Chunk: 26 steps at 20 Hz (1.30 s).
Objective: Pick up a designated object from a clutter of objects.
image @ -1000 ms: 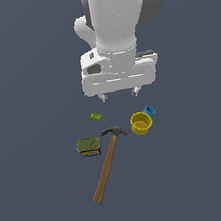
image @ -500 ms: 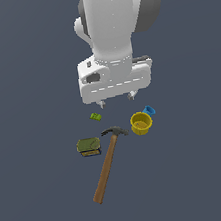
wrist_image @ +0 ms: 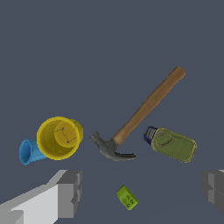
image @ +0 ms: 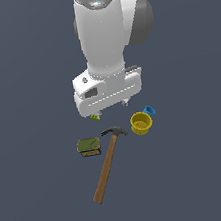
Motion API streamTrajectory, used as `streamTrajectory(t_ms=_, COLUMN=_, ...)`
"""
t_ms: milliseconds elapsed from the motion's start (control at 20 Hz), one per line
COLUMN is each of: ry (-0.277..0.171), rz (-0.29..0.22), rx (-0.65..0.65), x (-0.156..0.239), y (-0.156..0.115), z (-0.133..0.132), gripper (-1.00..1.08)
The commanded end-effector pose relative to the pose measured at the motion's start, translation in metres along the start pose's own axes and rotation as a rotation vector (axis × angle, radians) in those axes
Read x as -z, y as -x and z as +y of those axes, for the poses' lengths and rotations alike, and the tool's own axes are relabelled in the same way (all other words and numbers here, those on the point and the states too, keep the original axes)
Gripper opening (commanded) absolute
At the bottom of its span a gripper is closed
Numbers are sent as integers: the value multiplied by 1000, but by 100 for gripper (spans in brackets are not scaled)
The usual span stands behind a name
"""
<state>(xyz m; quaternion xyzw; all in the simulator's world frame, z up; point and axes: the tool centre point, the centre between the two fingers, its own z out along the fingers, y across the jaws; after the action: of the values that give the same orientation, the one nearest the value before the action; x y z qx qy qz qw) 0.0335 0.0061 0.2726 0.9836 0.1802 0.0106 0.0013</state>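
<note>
The designated object, a squat olive-topped can (image: 89,146) (wrist_image: 173,144), lies flat on the exterior view's left of the hammer head. My gripper (image: 111,110) (wrist_image: 140,192) hangs open above the clutter, higher than the can and behind it, with nothing between its fingers (wrist_image: 65,192). The tiny green block (wrist_image: 127,197) lies between the fingers in the wrist view. In the exterior view the hand partly hides that green block (image: 94,116).
A wooden-handled hammer (image: 110,163) (wrist_image: 144,109) lies diagonally beside the can. A yellow cup (image: 141,123) (wrist_image: 59,137) stands on the exterior view's right of the hammer head, with a small blue piece (image: 148,110) (wrist_image: 29,151) touching it.
The hand has come lower and shifted slightly toward the exterior view's left, now covering part of the green block. The objects have not moved.
</note>
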Motion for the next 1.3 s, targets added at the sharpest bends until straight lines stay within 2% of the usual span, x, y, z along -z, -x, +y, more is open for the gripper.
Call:
streamTrajectory(t_ms=0, ry=0, rz=-1, rx=56, x=-7, y=0, z=6, gripper=100)
streamTrajectory(t_ms=1250, ry=-3, rz=-11, rx=602, x=-81, y=5, z=65, gripper=100)
